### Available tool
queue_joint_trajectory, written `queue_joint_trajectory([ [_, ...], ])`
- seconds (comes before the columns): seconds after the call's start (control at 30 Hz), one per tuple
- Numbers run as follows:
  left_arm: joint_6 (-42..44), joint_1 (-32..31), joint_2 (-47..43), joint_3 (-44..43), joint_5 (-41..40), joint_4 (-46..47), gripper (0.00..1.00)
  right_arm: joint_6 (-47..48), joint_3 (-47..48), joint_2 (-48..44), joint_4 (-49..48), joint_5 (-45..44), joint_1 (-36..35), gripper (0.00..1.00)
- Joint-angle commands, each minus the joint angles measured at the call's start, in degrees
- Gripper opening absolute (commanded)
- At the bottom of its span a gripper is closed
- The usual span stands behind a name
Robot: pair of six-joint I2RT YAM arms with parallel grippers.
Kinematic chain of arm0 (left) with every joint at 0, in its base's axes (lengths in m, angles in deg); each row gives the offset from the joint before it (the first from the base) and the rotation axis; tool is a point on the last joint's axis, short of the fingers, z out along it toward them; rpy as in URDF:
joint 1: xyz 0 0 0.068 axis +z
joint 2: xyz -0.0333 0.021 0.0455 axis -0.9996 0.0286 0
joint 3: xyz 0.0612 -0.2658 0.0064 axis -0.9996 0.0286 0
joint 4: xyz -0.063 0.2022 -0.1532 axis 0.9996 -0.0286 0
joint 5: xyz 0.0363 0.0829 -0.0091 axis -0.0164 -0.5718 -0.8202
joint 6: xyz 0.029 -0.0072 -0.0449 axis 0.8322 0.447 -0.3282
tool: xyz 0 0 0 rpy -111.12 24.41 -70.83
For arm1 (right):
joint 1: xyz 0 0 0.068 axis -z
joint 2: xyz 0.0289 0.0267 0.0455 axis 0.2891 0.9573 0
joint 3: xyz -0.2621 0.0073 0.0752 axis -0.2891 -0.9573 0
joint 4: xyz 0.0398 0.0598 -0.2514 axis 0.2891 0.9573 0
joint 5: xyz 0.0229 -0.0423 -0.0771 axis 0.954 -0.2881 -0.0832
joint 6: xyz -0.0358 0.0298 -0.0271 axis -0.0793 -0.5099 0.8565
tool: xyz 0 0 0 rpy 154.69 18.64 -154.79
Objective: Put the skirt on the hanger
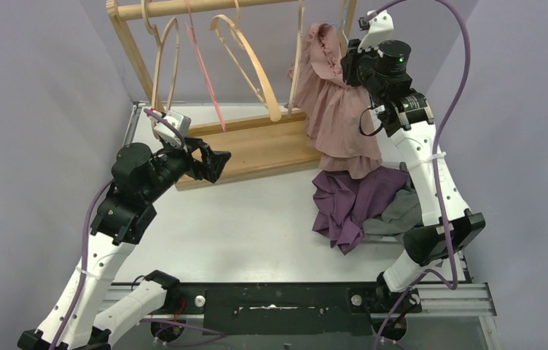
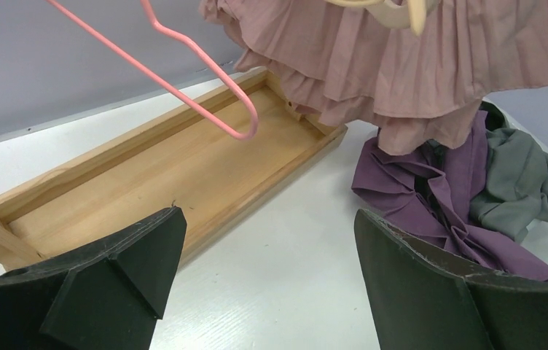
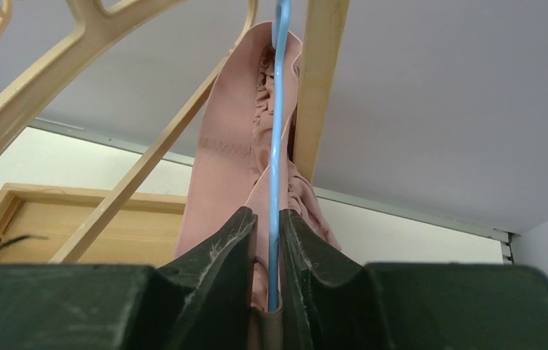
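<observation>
A white table (image 1: 256,233) carries a pale wooden garment rack (image 1: 256,149) with a tray-shaped base; the rack's top rail is cut off by the upper edge of the top view. The dusty-pink ruffled skirt (image 1: 333,117) hangs at the rack's right end, and its hem reaches a crumpled purple garment (image 1: 347,204) lying against a grey-green garment (image 1: 395,211). The right arm partly hides the grey-green one.

The left gripper (image 2: 267,219) hovers over the table near the tray, its jaws wide apart and empty. The right gripper (image 3: 267,219) is raised at the skirt's waistband, pinched tight on a thin blue hanger (image 3: 278,109) with pink cloth bunched against it. The hanger's hook runs out of frame and its lower part is buried in fabric.

Curved wooden hangers (image 1: 245,62) and a pink wire hanger (image 1: 205,69) dangle to the left.
</observation>
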Motion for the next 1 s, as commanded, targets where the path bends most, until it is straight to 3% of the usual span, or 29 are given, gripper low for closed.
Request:
queue_joint_trajectory([
  [0.0, -0.2, 0.2, -0.5, -0.5, -0.7, 2.2, 0.87, -1.1, 1.5, -3.7, -2.7, 2.3, 0.9, 0.26],
  [0.1, -0.3, 0.2, -0.1, -0.9, -1.1, 1.6, 0.88, -2.9, 1.2, -6.1, -2.5, 1.2, 1.0, 0.62],
  [0.17, -0.4, 0.2, 0.3, -1.5, -1.5, 0.6, 0.90, -4.5, 0.5, -8.5, -2.8, -0.4, 1.3, 0.71],
  [0.33, -1.6, 0.3, 0.9, -1.1, -2.0, -2.9, 0.92, -7.0, -6.3, -17.2, 1.2, -7.6, 1.7, 0.77],
  [0.5, -4.6, 0.4, -0.8, 3.8, -2.9, -3.3, 0.92, -12.3, -23.7, -31.1, 11.3, -18.5, 1.8, 0.78],
  [0.67, -8.7, 0.6, -4.0, 10.1, -0.7, -0.5, 0.91, -23.4, -38.0, -42.0, 24.0, -24.6, 1.9, 0.82],
  [0.8, -11.7, 0.6, -6.1, 14.5, 0.6, 2.5, 0.90, -29.2, -46.8, -45.1, 24.7, -23.9, 1.8, 0.89],
  [0.97, -13.5, 0.6, -5.9, 16.3, 1.7, 3.5, 0.89, -32.7, -53.8, -40.6, 18.5, -21.3, 2.0, 0.92],
])
